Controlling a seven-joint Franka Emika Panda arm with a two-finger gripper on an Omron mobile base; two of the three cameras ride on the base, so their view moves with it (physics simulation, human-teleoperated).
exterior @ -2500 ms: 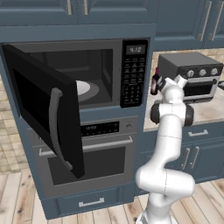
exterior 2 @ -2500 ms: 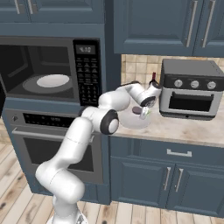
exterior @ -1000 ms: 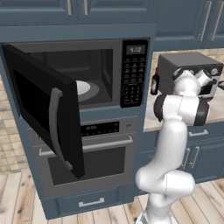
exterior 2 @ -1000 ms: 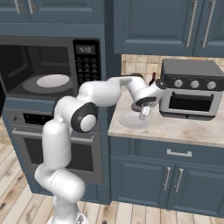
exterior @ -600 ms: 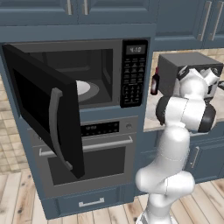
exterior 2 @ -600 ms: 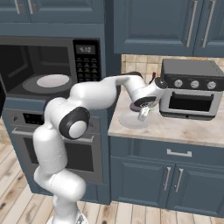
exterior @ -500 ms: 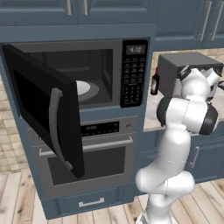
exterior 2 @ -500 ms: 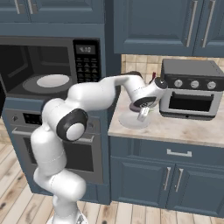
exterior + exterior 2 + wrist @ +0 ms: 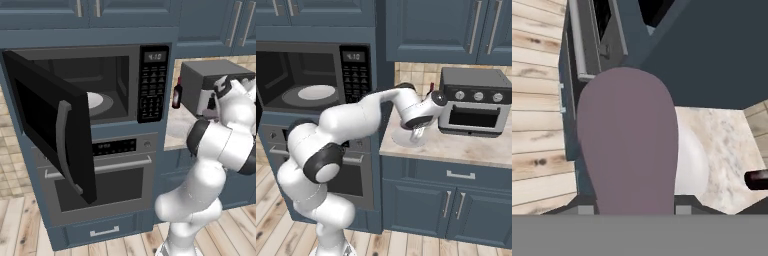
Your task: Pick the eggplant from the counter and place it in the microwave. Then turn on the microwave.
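Left base view: the microwave [image 9: 100, 87] stands open well to the gripper's left; carrying the load there looks like the next move. Right base view: the gripper [image 9: 417, 134] hangs just above a white plate [image 9: 406, 139] on the counter [image 9: 466, 146]. Hand view: the eggplant [image 9: 628, 145] sits clenched between the jaws, lifted off the plate

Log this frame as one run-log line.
phase: carry | gripper: shut on eggplant, over counter | microwave: door open | plate: below
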